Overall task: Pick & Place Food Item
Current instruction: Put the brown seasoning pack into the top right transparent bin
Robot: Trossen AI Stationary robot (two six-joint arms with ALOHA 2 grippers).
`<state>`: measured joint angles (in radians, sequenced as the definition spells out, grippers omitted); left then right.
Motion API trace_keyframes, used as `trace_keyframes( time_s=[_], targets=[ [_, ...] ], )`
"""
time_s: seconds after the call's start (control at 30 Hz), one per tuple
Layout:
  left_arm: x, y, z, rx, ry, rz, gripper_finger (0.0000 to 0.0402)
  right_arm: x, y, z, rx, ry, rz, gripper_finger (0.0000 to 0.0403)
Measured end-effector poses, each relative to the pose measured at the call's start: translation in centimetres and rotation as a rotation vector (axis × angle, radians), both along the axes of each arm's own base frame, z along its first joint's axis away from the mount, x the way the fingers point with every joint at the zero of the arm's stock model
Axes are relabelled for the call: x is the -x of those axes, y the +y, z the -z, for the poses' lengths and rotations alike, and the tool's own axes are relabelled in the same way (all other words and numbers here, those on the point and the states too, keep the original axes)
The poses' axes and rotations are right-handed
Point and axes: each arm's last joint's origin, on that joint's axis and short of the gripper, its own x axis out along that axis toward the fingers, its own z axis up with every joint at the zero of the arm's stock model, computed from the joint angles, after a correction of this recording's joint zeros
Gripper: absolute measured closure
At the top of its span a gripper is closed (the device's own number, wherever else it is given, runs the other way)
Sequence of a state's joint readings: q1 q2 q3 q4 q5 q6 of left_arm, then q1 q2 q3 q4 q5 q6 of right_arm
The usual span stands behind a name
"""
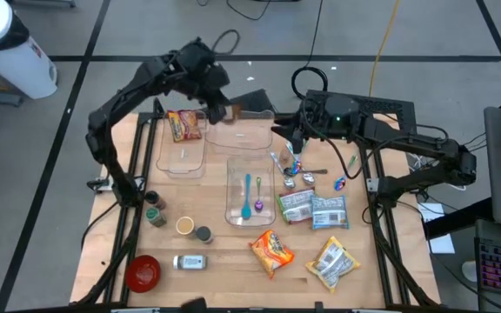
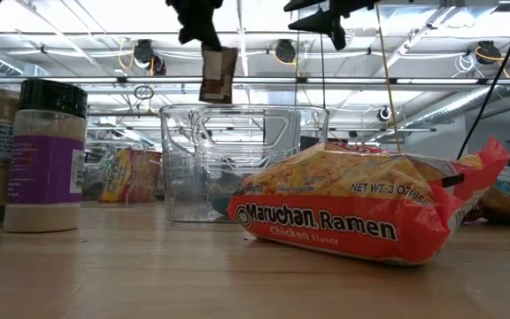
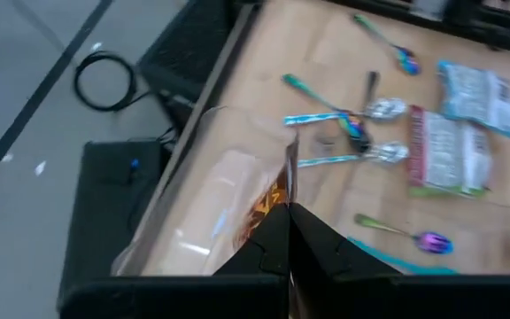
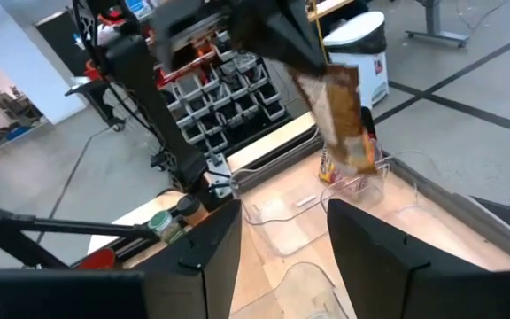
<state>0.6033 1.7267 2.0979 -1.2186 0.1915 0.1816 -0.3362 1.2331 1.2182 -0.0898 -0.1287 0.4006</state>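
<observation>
Brown snack packet (image 1: pixel 217 110) hangs lengthwise from the clenched left gripper (image 1: pixel 213 103), directly above the clear bin (image 1: pixel 243 137). Beside that bin, the right gripper (image 1: pixel 290 139) waits with fingers parted, holding nothing.

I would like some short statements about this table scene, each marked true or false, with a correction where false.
1. The left pincer is shut on a brown food packet held in the air. True.
2. The right pincer is shut on a spoon. False: its fingers are apart and hold nothing.
3. A Maruchan ramen packet lies on the table near the front edge. True.
4. The red bowl sits inside a clear container. False: it stands on the bare table at the front left corner.
5. A teal spoon and a green and purple spoon lie in the middle clear container. True.
</observation>
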Motion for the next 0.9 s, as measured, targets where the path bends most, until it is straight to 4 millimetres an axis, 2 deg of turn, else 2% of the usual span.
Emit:
trace_keyframes(
  time_s=[0.2,0.4,0.63,0.9],
  targets=[
    [2.0,3.3,1.1,0.056,0.012,-0.158,0.0401,0.1,0.0,0.2,-0.007,0.025,0.001,0.0242],
    [2.8,5.4,3.5,0.141,0.029,-0.311,0.0401,0.2,-0.1,0.7,-0.015,0.074,0.036,0.0242],
    [2.4,6.2,6.5,0.195,0.064,-0.465,0.0401,0.4,-0.2,1.2,0.002,0.134,0.1,0.0244],
    [1.6,6.0,8.3,0.222,0.055,-0.613,0.0401,0.3,-0.3,2.0,0.002,0.141,0.1,0.0243]
  ],
)
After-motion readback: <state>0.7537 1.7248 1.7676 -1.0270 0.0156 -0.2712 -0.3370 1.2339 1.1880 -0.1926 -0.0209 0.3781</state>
